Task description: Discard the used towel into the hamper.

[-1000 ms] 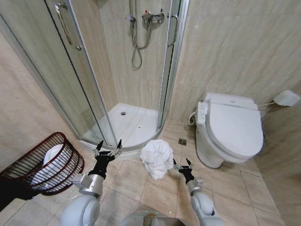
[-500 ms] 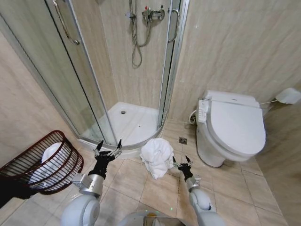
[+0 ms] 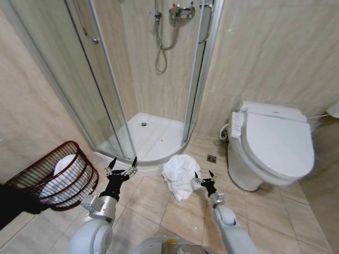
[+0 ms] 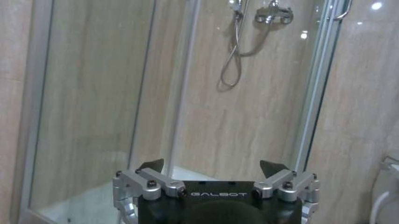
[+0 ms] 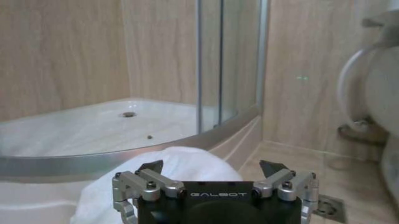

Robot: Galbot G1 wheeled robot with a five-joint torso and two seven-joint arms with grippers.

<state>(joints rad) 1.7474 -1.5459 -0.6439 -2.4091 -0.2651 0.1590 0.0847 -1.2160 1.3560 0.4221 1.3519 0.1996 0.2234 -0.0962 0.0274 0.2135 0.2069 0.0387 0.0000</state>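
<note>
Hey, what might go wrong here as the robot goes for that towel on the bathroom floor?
1. The crumpled white towel lies against the raised shower tray edge, so the open right gripper may pinch only a loose fold.
2. The dark reddish-brown wire hamper already holds white cloth, so a trailing corner might hang over its rim.

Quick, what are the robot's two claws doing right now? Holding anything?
Left end effector: open, holding nothing.
Right end effector: open, empty, right beside the crumpled white cloth towel on the floor.
</note>
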